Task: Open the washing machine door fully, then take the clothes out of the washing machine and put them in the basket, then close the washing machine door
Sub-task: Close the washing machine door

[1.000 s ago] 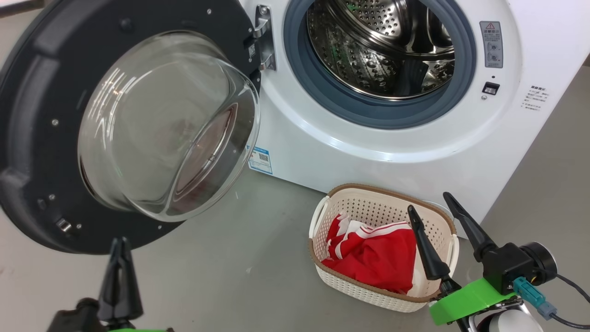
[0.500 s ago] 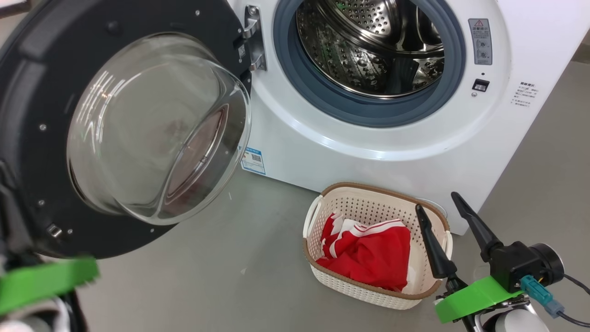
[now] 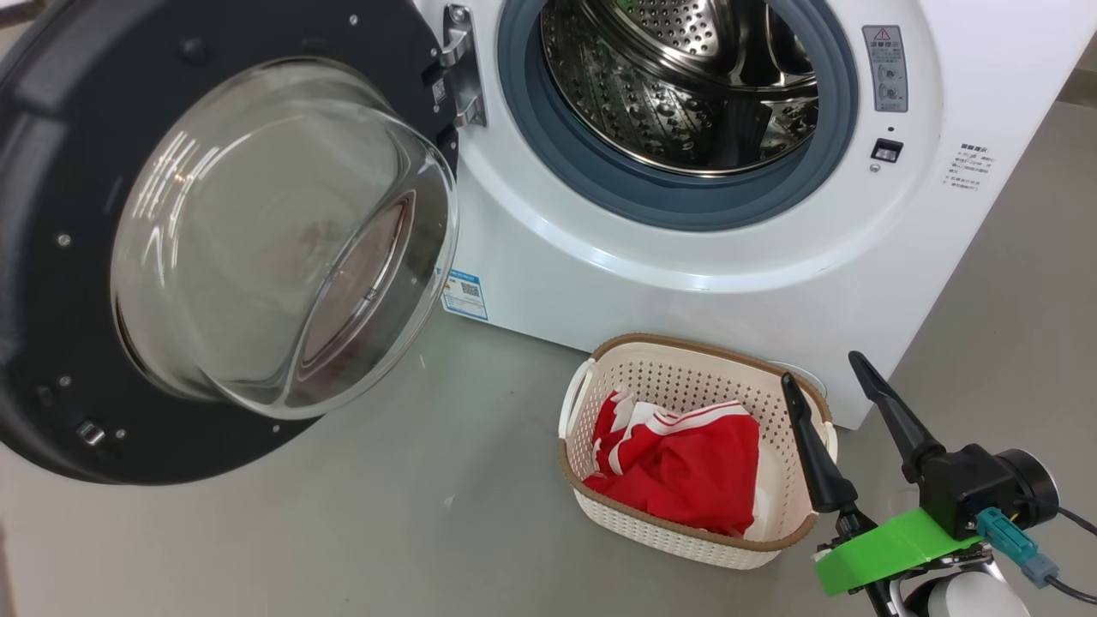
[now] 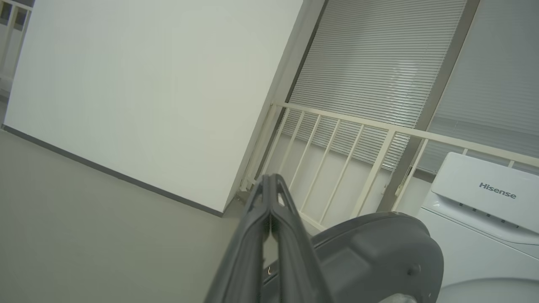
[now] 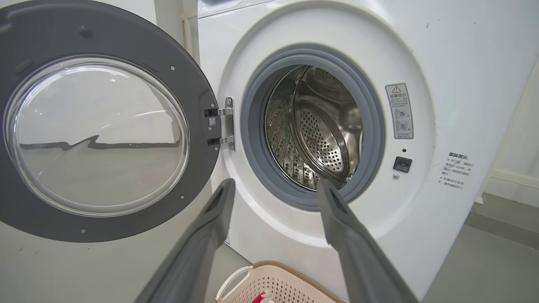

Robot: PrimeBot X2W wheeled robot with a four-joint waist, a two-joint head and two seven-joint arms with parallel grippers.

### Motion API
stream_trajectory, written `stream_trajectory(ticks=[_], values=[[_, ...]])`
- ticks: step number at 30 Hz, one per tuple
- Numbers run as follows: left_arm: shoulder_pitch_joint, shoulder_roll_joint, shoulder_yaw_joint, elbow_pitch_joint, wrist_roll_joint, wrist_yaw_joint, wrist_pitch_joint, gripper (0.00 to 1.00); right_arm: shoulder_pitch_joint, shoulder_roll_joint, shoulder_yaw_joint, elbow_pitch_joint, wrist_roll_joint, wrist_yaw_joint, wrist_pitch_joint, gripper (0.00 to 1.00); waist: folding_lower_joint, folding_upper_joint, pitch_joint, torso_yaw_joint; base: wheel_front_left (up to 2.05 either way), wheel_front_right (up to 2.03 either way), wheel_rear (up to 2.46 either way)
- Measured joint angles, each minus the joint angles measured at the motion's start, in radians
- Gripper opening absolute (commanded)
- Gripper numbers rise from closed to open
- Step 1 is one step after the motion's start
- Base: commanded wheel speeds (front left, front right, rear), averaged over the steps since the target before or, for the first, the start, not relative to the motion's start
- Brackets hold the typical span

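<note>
Door: the washing machine door (image 3: 257, 240) hangs wide open on its hinge (image 3: 463, 68), swung out to the left of the opening, glass bowl facing the robot. The black ring is whole (glare streaks on the glass).

Machine: the washing machine (image 3: 651, 283) stands on the grey floor (image 3: 428, 514). The grey gasket (image 3: 686, 206) and steel drum (image 3: 677, 77) are exposed; the part of the drum that can be seen is bare metal. A small blue label (image 3: 464, 293) sits low on the front, near the door's edge.

Basket: the basket (image 3: 677, 536) sits on the floor just in front of the machine's lower front, toward its right corner. The clothes (image 3: 686, 471) lie crumpled inside it, red with white striped trim, piled against the near wall.

Right gripper (image 3: 821, 367): hovers just beside the basket's right end, fingers spread wide with nothing between them. In its wrist view they point up at the drum opening.

Left gripper (image 4: 270, 179): fingers pressed together tip to tip, clamping nothing. In its wrist view they point past the door's outer edge toward a white railing (image 4: 345, 160), with window blinds (image 4: 379, 63) behind it (not touching the door, as far as I can tell).
</note>
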Motion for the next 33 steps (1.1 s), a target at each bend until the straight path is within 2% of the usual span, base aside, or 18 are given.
stream_trajectory(ticks=[5, 8, 13, 19, 23, 33], values=[[-0.125, 0.003, 0.11, 0.189, -0.189, -0.06, 0.096, 0.0, 0.0, 0.0, -0.001, -0.001, 0.0, 0.0, 0.0, 1.0, 0.0001, 0.0, 0.006, -0.002, 0.0, 0.0, 0.0], [-0.207, 0.003, 0.178, 0.298, -0.33, -0.096, 0.192, 0.0, 0.0, 0.0, -0.001, -0.004, 0.0, 0.0, 0.003, 1.0, 0.0, 0.0, 0.01, -0.004, 0.0, 0.0, 0.0], [-0.276, 0.025, 0.216, 0.446, -0.455, -0.141, 0.371, 0.0, 0.0, 0.0, 0.005, -0.011, 0.0, 0.0, 0.01, 1.0, 0.0, 0.0, 0.014, -0.011, 0.0, 0.0, 0.0], [-0.307, 0.091, 0.224, 0.559, -0.508, -0.178, 0.51, 0.0, -0.001, 0.0, 0.018, -0.014, -0.001, 0.0, 0.023, 1.0, 0.0, 0.0, 0.021, -0.026, 0.0, 0.0, 0.0], [-0.317, 0.11, 0.206, 0.602, -0.522, -0.212, 0.619, 0.0, -0.001, -0.006, 0.022, -0.021, -0.002, 0.0, 0.027, 1.0, 0.0, 0.0, 0.028, -0.035, 0.0, 0.0, 0.0], [-0.319, 0.141, 0.193, 0.634, -0.552, -0.265, 0.72, 0.0, -0.004, -0.016, 0.028, -0.026, -0.002, 0.0, 0.035, 1.0, 0.0, 0.0, 0.046, -0.052, 0.0, 0.0, 0.0]])
